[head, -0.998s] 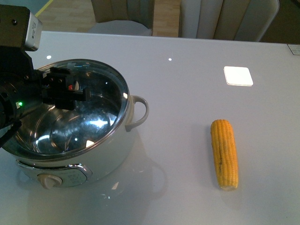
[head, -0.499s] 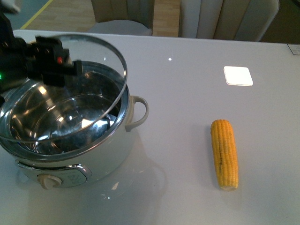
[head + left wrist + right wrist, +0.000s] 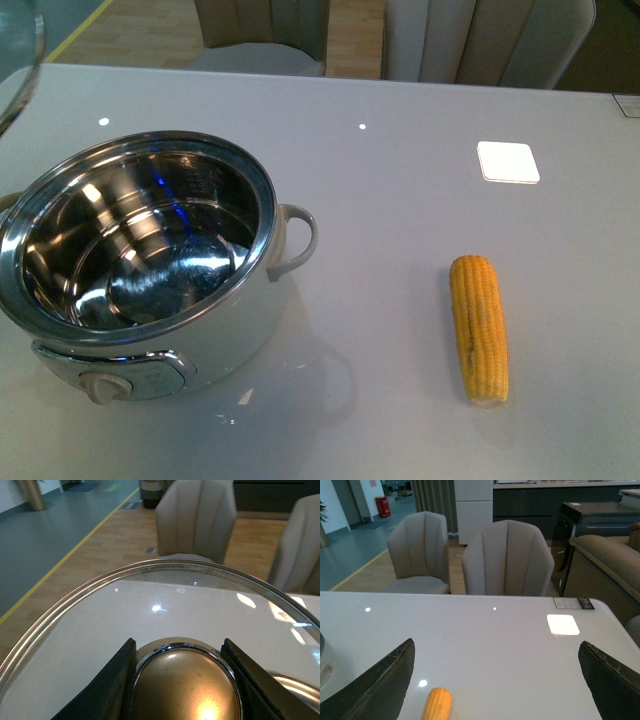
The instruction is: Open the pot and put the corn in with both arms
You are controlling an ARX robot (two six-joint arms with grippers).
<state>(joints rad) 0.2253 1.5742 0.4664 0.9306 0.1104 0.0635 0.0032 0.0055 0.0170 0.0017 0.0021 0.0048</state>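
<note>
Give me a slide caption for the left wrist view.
Left end effector shut on the gold knob of the glass lid, chairs beyond.

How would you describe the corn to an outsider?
On the white table, find the round white pot with its shiny steel inside. The corn lies alone on bare tabletop to the pot's right. It is the only long, yellow-orange thing.
</note>
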